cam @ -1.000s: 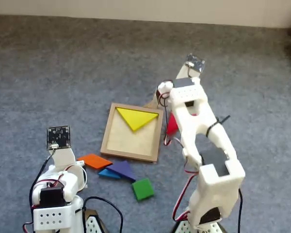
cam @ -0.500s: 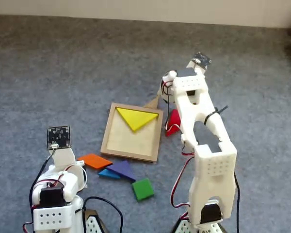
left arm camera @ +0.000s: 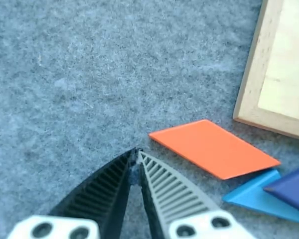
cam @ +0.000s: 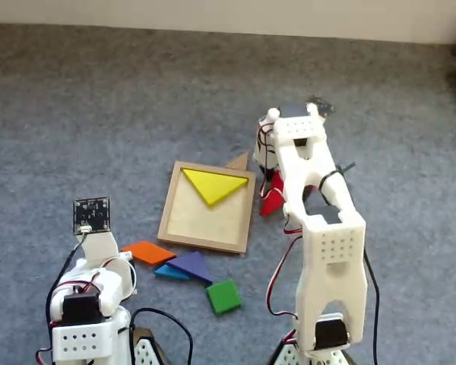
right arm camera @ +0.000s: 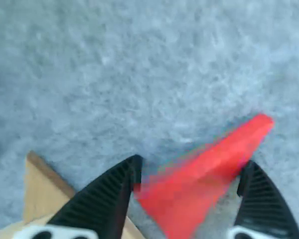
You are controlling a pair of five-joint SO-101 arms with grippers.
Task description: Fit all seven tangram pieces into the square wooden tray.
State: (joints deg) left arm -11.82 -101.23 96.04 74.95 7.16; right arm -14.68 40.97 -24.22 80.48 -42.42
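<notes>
The square wooden tray [cam: 203, 242] lies mid-carpet with a yellow triangle [cam: 213, 185] in its far part. A red triangle [cam: 271, 198] lies just outside its right side. My right gripper [right arm camera: 191, 163] is open and straddles that red triangle [right arm camera: 204, 169], one finger on either side. Below the tray lie an orange parallelogram [cam: 147, 252], a blue triangle [cam: 169, 271], a purple triangle [cam: 191, 265] and a green square [cam: 224, 296]. My left gripper [left arm camera: 136, 152] is shut and empty, just short of the orange parallelogram [left arm camera: 212, 148].
A tan wooden triangle [cam: 239, 161] lies off the tray's far right corner, close to the right gripper, and appears beside one of its fingers [right arm camera: 42, 186]. The left arm [cam: 87, 296] sits folded at the near left. Grey carpet spreads out on all sides.
The right arm has swung slightly right and come down over the red triangle, which now sits between its fingers. The left arm and the other pieces have not moved.
</notes>
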